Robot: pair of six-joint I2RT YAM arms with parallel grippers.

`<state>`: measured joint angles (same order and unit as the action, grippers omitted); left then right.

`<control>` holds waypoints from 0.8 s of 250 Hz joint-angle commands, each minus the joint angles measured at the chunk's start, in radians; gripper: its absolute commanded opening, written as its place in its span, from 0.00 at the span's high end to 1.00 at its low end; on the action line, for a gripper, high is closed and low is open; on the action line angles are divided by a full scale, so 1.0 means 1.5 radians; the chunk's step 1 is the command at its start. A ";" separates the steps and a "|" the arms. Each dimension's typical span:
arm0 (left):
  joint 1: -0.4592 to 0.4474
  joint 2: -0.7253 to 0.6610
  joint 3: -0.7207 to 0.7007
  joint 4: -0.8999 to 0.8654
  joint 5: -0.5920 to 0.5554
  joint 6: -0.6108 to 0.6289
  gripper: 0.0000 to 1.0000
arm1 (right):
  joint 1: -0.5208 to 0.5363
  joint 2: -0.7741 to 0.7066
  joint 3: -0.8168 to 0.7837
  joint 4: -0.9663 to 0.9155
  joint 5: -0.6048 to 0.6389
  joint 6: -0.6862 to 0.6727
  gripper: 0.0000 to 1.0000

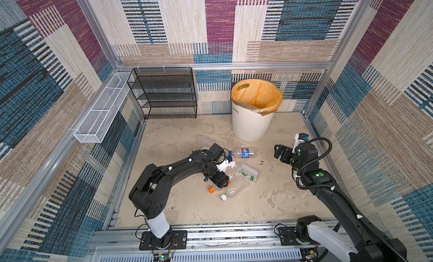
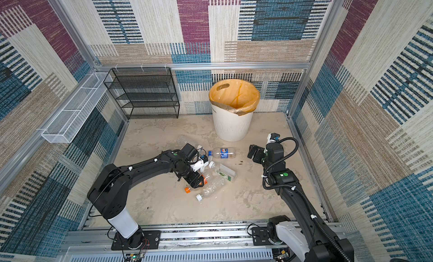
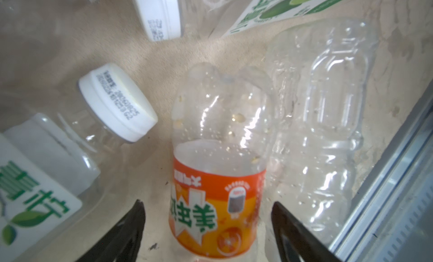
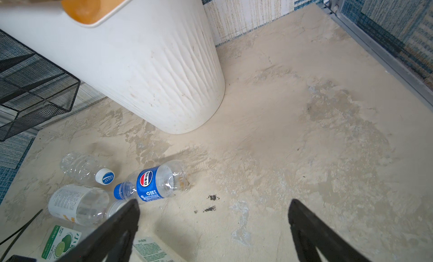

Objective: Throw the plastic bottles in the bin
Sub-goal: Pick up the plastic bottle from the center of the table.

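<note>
the left gripper [image 3: 207,202] is down among a cluster of plastic bottles on the beige surface [image 1: 281,190]. in the left wrist view its two black fingers [image 3: 131,225] stand on either side of a clear bottle with an orange label [image 3: 218,178]. that bottle lies lengthwise between them, with its label end nearest the jaws and its rounded base pointing away. a sliver of the surface shows between each finger and the bottle's wall, so the jaws are parted and not pressing on it. just beside this bottle lies an unlabelled clear ribbed bottle [image 3: 316,113], and on its other side a white-capped bottle with a green label [image 3: 77,141]. in both top views an orange cap [image 1: 212,189] pokes out from under the gripper.

the right gripper [image 4: 214,202] hangs over bare surface with its jaws spread wide, holding nothing. a blue-labelled pepsi bottle [image 4: 154,182] lies on its side near one fingertip. the bin [image 1: 251,122] is white and ribbed, lined with an orange bag. it stands upright by the back wall, well apart from the cluster.
</note>
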<state>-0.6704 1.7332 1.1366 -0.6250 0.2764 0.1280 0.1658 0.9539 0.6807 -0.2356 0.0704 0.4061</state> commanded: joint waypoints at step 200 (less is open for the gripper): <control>0.001 -0.216 -0.011 0.026 -0.025 -0.062 0.39 | -0.007 -0.020 -0.003 0.042 0.022 -0.009 0.00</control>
<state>-0.6735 1.5177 1.1221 -0.6128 0.2356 0.0696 0.1558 0.9169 0.6582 -0.2047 0.0902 0.3985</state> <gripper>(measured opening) 0.615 0.999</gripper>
